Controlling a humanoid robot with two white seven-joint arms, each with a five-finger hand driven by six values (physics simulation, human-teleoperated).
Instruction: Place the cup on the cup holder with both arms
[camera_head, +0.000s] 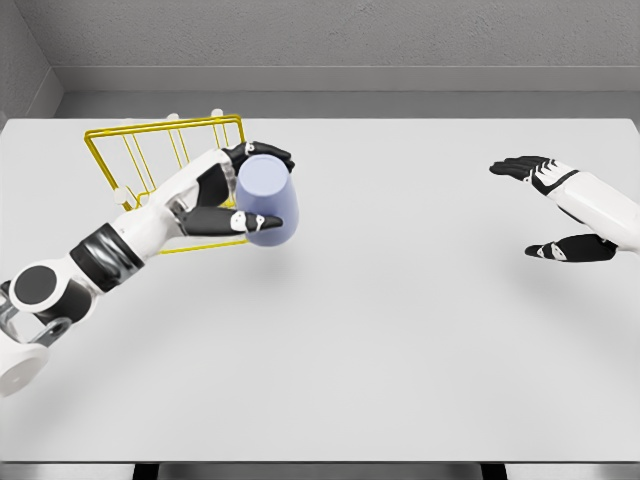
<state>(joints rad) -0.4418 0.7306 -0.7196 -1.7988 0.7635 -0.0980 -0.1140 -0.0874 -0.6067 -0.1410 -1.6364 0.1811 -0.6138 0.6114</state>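
Left hand (240, 190), entering from about 8 o'clock, is closed around the cup (268, 201): dark fingers (262, 154) wrap over the top at 12 o'clock of the cup, and the thumb (222, 221) lies along its lower side toward 7 o'clock. Cup: pale blue-grey, tilted, its rounded lower end toward 5 o'clock, held above the surface (380, 340) with a soft shadow just beneath it. Holder (160, 160): a yellow wire rack standing on the surface at 10 o'clock of the cup, partly hidden behind the left forearm; its near rail passes just beside the cup's lower left edge, though whether the two touch cannot be told. Surface: plain light grey, filling most of the view, with a grey wall (330, 40) behind it at 12 o'clock. Right hand (555, 210), entering from 3 o'clock and well apart from the cup, is spread wide and holds nothing, fingers extended toward 9 o'clock and thumb below them.
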